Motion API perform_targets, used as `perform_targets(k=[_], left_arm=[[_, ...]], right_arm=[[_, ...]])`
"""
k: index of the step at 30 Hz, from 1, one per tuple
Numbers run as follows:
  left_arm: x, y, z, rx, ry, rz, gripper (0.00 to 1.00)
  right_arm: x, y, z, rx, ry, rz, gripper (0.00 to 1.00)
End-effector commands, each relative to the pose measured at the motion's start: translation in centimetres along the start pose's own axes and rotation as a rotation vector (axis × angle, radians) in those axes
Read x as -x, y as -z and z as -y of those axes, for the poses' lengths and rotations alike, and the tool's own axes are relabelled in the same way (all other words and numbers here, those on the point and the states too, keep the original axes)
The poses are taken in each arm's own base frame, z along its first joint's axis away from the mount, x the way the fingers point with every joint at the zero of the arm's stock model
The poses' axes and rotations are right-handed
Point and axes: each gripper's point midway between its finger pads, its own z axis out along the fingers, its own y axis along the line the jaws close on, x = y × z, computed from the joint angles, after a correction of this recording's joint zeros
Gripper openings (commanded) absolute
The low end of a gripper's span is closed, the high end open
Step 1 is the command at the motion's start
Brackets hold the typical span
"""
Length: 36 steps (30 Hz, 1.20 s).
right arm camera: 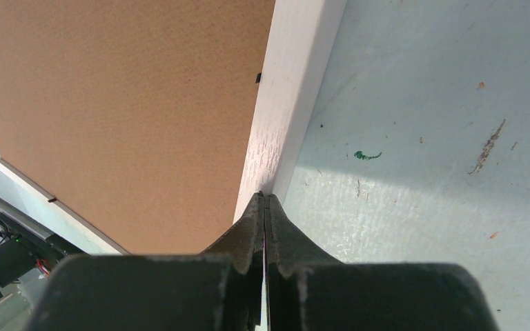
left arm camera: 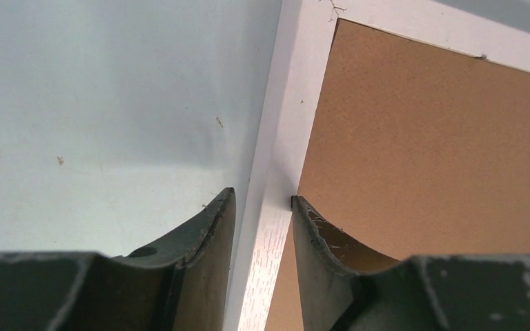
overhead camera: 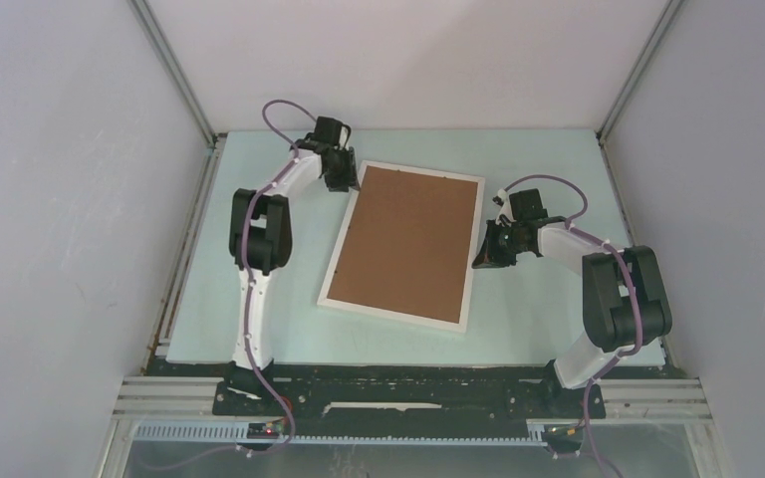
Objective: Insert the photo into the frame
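The white frame point(overhead camera: 390, 313) lies flat in the middle of the table, with the plain brown backing board point(overhead camera: 408, 244) filling its opening. The photo is out of view. My left gripper point(overhead camera: 340, 177) is at the frame's far left corner. In the left wrist view its jaws point(left arm camera: 262, 196) are shut across the frame's left rail point(left arm camera: 286, 124), one finger outside it and one on the board's edge point(left arm camera: 442, 152). My right gripper point(overhead camera: 480, 261) is shut and empty. Its tips point(right arm camera: 265, 196) touch the outer side of the frame's right rail point(right arm camera: 290, 89).
The pale green table top point(overhead camera: 538, 179) is boxed in by grey walls on three sides, with metal posts in the back corners. A black rail point(overhead camera: 408, 383) runs along the near edge by the arm bases. Small specks and a green mark point(right arm camera: 367, 156) dot the surface.
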Motion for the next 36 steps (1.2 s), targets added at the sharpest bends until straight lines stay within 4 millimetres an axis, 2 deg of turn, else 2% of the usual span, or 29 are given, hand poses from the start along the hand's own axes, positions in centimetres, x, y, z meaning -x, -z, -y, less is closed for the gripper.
perform_targets(k=[1, 15, 28, 36], left_arm=[[-2.3, -0.7, 1.8, 0.043, -0.124, -0.08, 0.42], [-2.5, -0.7, 3.1, 0.214, -0.386, -0.099, 0.45], [-3.3, -1.0, 4.5, 0.119, -0.417, -0.146, 0.48], [-3.6, -1.1, 6.3, 0.042, -0.559, -0.155, 0.52]], right_arm=[[1.3, 0.7, -2.1, 0.063, 0.055, 0.047, 0.0], [1.3, 0.8, -2.2, 0.067, 0.058, 0.051, 0.0], [1.4, 1.1, -2.3, 0.068, 0.06, 0.058, 0.0], [1.4, 1.0, -2.3, 0.063, 0.06, 0.057, 0.0]])
